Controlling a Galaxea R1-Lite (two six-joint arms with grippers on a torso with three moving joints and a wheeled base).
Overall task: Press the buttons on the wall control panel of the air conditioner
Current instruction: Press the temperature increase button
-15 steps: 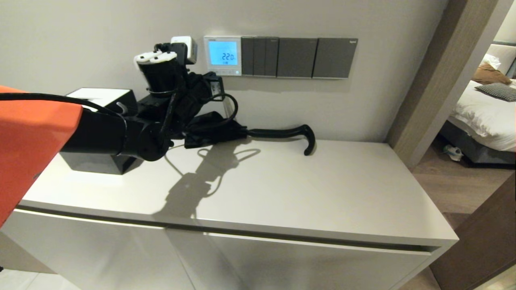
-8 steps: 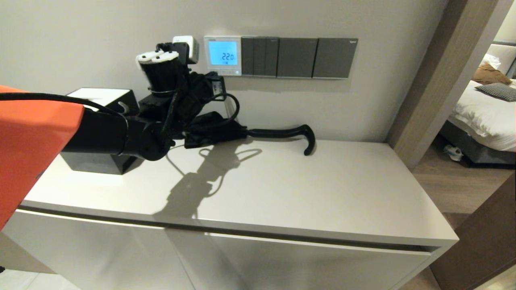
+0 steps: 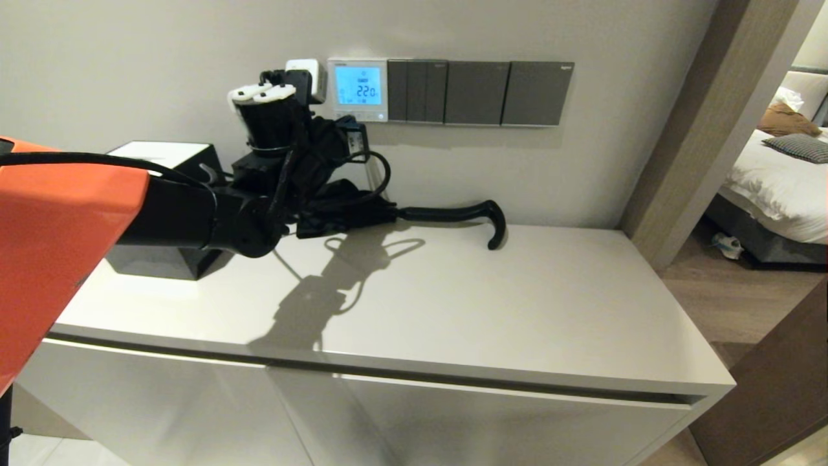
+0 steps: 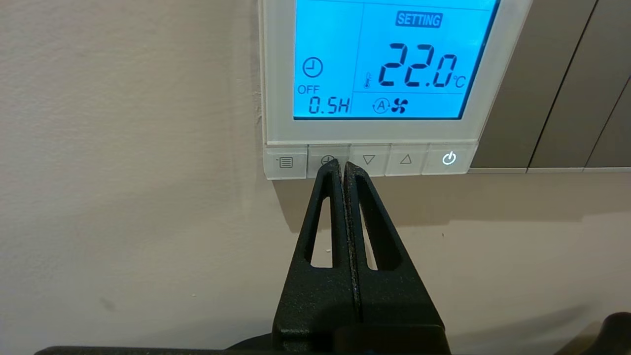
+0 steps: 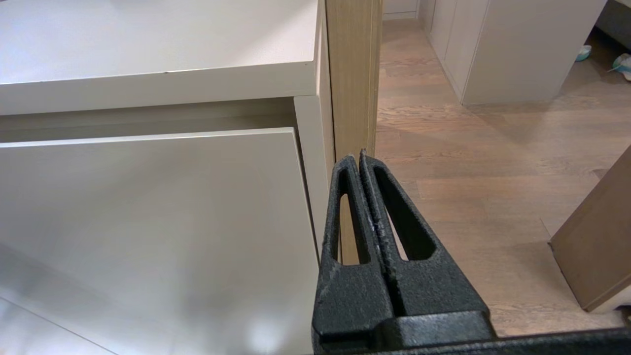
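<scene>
The white-framed wall control panel (image 3: pixel 358 89) has a lit blue screen reading 22.0 °C, SETTING and OFF 0.5H in the left wrist view (image 4: pixel 389 64). Its row of pale buttons (image 4: pixel 368 159) runs along the lower edge (image 3: pixel 362 117). My left gripper (image 4: pixel 343 166) is shut and empty. Its tips sit at the clock button (image 4: pixel 318 155), on the seam with the down-arrow button, and I cannot tell if they touch. In the head view the left gripper (image 3: pixel 349 123) is raised just below the panel. My right gripper (image 5: pixel 357 157) is shut and parked low by the cabinet's right front corner.
Dark grey switch plates (image 3: pixel 479 92) adjoin the panel on the right. A black umbrella with a hooked handle (image 3: pixel 453 212) and a black box (image 3: pixel 162 162) lie on the white cabinet top (image 3: pixel 517 304). A doorway opens at the right.
My left arm has moved right, closer to the panel's lower edge. The screen now shows extra symbols on its left side.
</scene>
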